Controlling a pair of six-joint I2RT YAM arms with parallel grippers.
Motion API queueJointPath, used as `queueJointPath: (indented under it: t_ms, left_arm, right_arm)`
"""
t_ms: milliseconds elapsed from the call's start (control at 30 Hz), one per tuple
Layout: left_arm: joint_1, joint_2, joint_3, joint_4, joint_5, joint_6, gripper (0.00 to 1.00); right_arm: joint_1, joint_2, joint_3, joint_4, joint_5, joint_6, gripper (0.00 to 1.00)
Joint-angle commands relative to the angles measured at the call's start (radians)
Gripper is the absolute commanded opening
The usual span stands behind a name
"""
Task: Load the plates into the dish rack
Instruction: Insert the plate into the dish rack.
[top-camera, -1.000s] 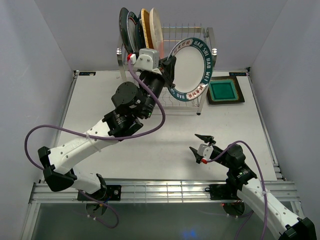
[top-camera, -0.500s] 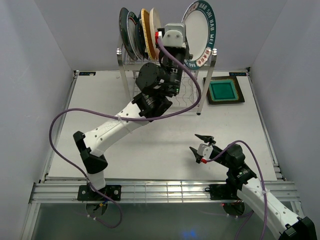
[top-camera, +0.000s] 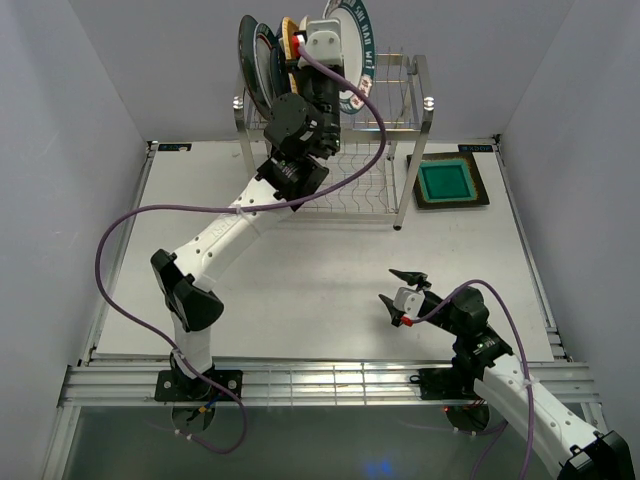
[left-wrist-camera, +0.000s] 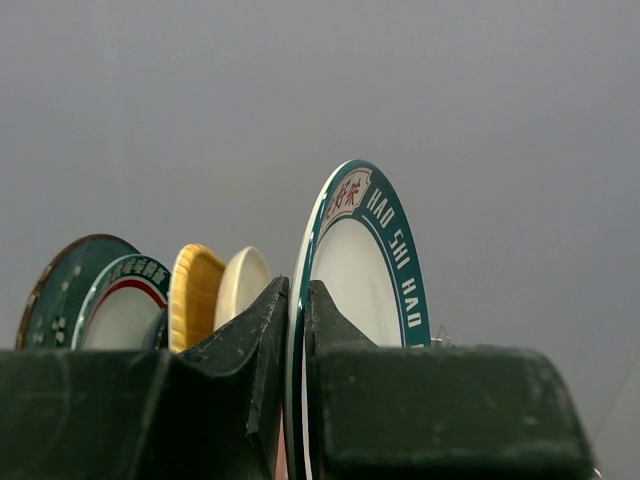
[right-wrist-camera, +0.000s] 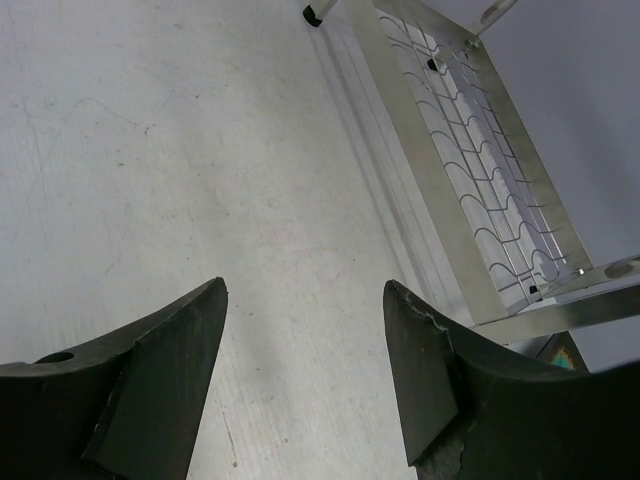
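The dish rack stands at the back of the table. On its top tier, at the left, stand a dark teal plate, a white rimmed plate, an orange plate and a cream one. My left gripper is shut on the rim of a white plate with a teal lettered rim. It holds this plate upright just right of the cream one, above the top tier. A green square plate lies on the table right of the rack. My right gripper hangs open over the near table.
The left arm's purple cable loops wide over the left half of the table. The rack's lower wire shelf shows ahead of the right gripper, with bare table under its open fingers.
The left arm has swung the teal-rimmed plate from the rack's front right up and leftward, to beside the standing plates. The right arm has stayed put.
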Motion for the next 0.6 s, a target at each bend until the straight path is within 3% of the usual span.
queueJointPath:
  t_ms: [0, 300, 567]
  left_arm:
    - [0.038, -0.009, 0.060, 0.060, 0.022, -0.021, 0.00]
    - [0.071, 0.077, 0.091, 0.151, 0.053, 0.063, 0.00]
    - [0.074, 0.186, 0.134, 0.306, 0.030, 0.259, 0.00]
  right_arm:
    - [-0.004, 0.006, 0.032, 0.041, 0.000, -0.011, 0.69]
    - [-0.002, 0.012, 0.036, 0.043, 0.004, -0.013, 0.69]
    - [-0.002, 0.012, 0.036, 0.040, 0.004, -0.013, 0.69]
